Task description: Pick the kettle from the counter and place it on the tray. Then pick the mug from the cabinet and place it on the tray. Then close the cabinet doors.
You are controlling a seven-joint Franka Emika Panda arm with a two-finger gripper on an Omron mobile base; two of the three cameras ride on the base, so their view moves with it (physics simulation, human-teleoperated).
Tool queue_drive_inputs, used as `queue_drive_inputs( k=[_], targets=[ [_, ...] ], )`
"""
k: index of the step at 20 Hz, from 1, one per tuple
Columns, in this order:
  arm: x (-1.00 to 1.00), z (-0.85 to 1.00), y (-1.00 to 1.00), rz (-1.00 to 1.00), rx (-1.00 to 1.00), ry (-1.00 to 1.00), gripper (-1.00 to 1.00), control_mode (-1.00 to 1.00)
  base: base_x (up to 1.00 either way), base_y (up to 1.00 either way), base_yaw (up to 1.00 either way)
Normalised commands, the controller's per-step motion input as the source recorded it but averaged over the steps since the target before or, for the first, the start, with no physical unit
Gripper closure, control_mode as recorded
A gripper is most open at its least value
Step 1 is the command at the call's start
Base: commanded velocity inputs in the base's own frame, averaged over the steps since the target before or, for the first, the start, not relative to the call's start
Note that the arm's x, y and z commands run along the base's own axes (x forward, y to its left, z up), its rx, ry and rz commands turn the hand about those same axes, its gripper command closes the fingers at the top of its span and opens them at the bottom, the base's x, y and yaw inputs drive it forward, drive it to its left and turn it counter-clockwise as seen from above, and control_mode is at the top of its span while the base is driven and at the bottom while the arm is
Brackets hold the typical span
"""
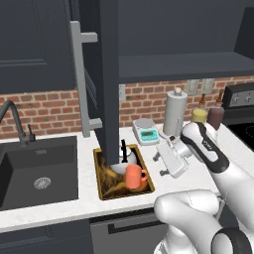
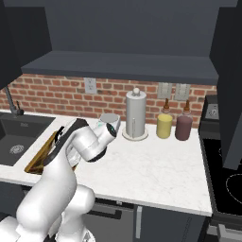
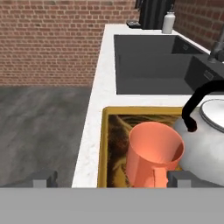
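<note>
**Kettle and mug on tray, doors left to shut**

Tray (image 1: 105,191) in the left base view lies on the white surface (image 1: 54,208), just right of the sink (image 1: 37,171). Kettle (image 1: 126,159) sits at its far end and the mug (image 1: 135,176) at its near end, the two touching or nearly so. Both placements look done. What is left, by my reading, is the cabinet doors: one door (image 1: 108,74) hangs open, edge-on, straight above the tray, its grey handle (image 1: 79,79) on the left face. The claw (image 1: 159,159) hovers just right of the tray, its fingers apart and holding nothing. Beyond it stand a small scale (image 1: 146,131), a paper-towel roll (image 1: 174,113), a yellow jar (image 1: 199,115) and a dark-red jar (image 1: 216,117).

In the right base view the cabinet (image 2: 123,64) gapes, its shelf bare. A second door (image 2: 231,80) stands open at the far right, over the stove (image 2: 224,175). The arm hides most of the tray, whose near left corner peeks out beside the sink. The roll and jars stand along the brick wall, under the shelf; they should not block either door's swing, I judge.

In the hand view the mug (image 3: 153,154) is close and upright, the kettle (image 3: 205,144) against its right side with its black handle (image 3: 197,105) up. Both rest inside the gold rim. The finger tips (image 3: 43,179) flank the mug widely, touching nothing.
</note>
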Motion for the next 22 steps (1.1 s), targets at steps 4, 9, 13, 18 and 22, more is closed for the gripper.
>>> queue_drive_inputs(
  k=[4,9,13,18,22],
  targets=[
    [0.0,0.0,-0.03,0.0,0.03,0.01,-1.0,-1.0,0.0,0.0,0.0],
    [-0.01,0.09,-0.45,-0.15,0.12,0.0,-1.0,-1.0,0.0,0.0,0.0],
    [-0.07,0.21,-0.64,-0.26,0.14,0.0,-1.0,-1.0,0.0,0.0,0.0],
    [-0.06,0.29,-0.61,-0.26,0.12,0.0,-1.0,-1.0,0.0,0.0,0.0],
    [-0.02,0.29,-0.56,-0.22,0.14,0.0,-1.0,-1.0,0.0,0.0,0.0]
  ],
)
